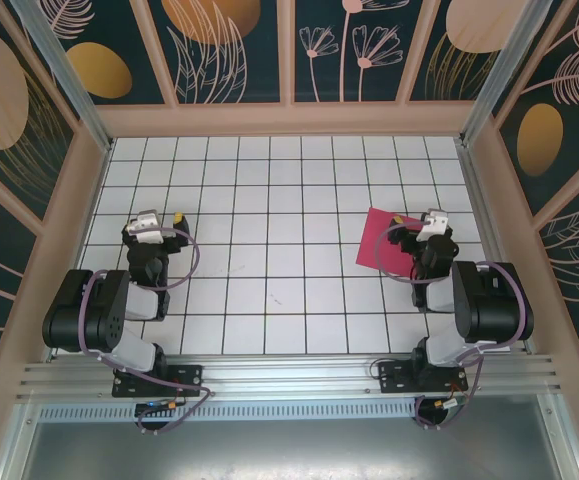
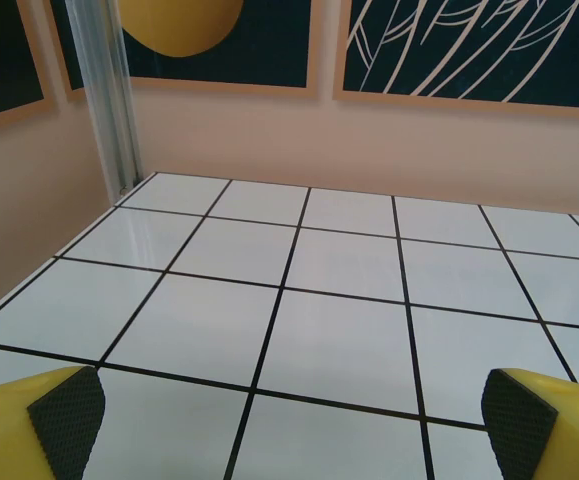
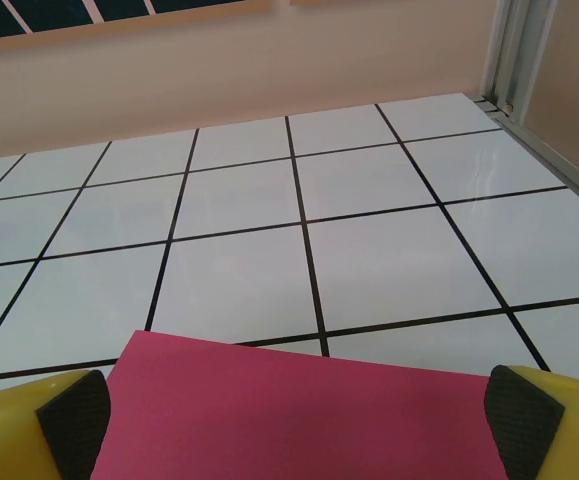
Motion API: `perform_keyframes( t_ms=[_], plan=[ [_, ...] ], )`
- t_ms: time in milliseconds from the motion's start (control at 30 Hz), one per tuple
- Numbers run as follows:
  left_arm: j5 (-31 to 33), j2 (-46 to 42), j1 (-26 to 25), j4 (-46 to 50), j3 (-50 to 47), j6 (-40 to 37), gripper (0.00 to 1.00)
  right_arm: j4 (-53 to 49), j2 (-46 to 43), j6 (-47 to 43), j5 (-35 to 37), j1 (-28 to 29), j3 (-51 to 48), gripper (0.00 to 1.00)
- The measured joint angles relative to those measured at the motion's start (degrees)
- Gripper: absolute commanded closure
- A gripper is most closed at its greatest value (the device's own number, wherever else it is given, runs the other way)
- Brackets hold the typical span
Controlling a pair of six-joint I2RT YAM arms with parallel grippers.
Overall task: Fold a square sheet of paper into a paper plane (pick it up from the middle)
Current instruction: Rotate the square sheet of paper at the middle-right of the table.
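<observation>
The square sheet of paper (image 1: 379, 240) is magenta-pink and lies flat and unfolded on the white tiled table (image 1: 269, 190), right of centre. My right gripper (image 1: 422, 222) hovers over its right part and hides that side. In the right wrist view the sheet (image 3: 269, 390) spreads between the yellow fingers, whose black pads (image 3: 74, 425) stand far apart, so the right gripper (image 3: 299, 435) is open and holds nothing. My left gripper (image 1: 156, 220) stands open over bare tiles on the left, and its left wrist view shows the gripper (image 2: 294, 440) with nothing between the pads (image 2: 66, 410). The paper plane is not yet folded.
Peach walls with dark floral panels enclose the table on three sides, with aluminium posts (image 1: 64, 75) at the far corners. The wall (image 2: 369, 140) rises a few tiles beyond the left gripper. A metal rail (image 1: 289, 375) runs along the near edge by the arm bases.
</observation>
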State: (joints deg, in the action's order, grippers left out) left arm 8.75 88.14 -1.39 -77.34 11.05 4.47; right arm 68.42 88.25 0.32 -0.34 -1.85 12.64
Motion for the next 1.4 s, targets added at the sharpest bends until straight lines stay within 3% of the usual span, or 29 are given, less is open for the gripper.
perform_keyframes(
  t_ms=[1167,1267,1400],
  plan=[
    [-0.83,-0.39,0.0,-2.58,-1.81,0.02,0.02,-0.7,-0.22,-0.09,-1.92,0.0,0.39,0.01],
    [-0.46,-3.21,0.0,-2.32,-3.58,0.04,0.02,-8.72,-3.78,-0.09,-1.77,0.44,3.19,0.01],
    [1.33,-12.31,0.0,5.81,-1.75,1.07,0.02,-31.28,-9.14,3.96,0.09,0.74,17.38,0.01]
  ],
)
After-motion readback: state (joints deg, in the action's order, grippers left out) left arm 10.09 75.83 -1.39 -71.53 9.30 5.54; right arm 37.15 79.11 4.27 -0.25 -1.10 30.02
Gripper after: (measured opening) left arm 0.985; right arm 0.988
